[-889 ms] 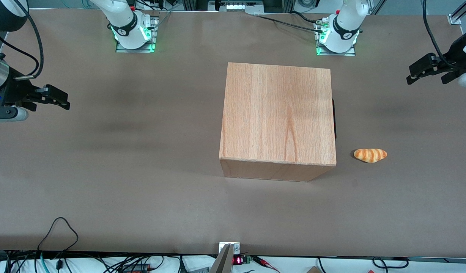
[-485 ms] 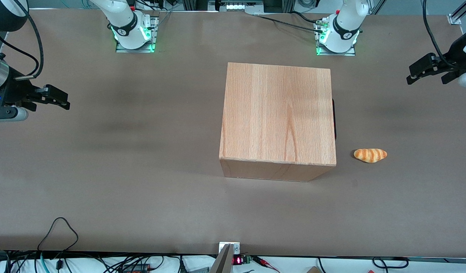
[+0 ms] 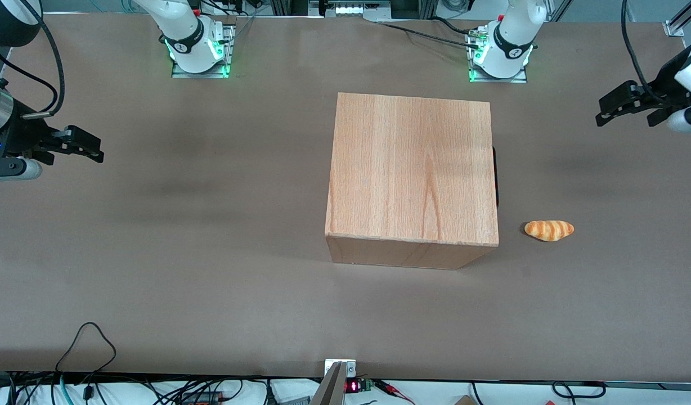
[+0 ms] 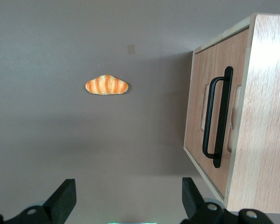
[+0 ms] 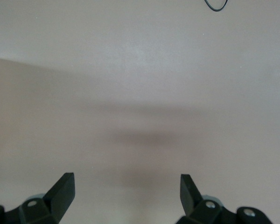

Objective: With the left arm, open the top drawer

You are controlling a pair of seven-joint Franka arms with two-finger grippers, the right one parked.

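Front view: a wide brown bench [image 3: 210, 253] carries a large wooden box [image 3: 411, 169] near its middle, with cables trailing along the edge nearest the camera and two green-lit arm bases at the edge farthest from it. A small bread roll [image 3: 549, 230] lies on the bench just beside the box, toward the working arm's end and nearer the camera than the gripper. The top drawer [image 3: 495, 175] shows here only as a dark sliver of handle on the box face that looks toward the working arm; it sits flush, not pulled out. The left arm [image 3: 686, 73] reaches in at that end, and its gripper [image 3: 604, 111] hangs above the bench, well apart from the drawer, fingers [image 3: 609, 102] spread wide and holding nothing. Against the frame half a second earlier, the gripper has shifted slightly toward the box.

Left wrist view: the drawer front [image 4: 213, 116] with its slim black bar handle [image 4: 218, 116] is closed in the box, the roll [image 4: 107, 85] lies on bare bench, and both black fingers [image 4: 63, 200] stand far apart, clear of the handle.

Right wrist view: plain brown bench [image 5: 144, 93], with both black fingers, a pale edge of the box and a bit of dark cable.
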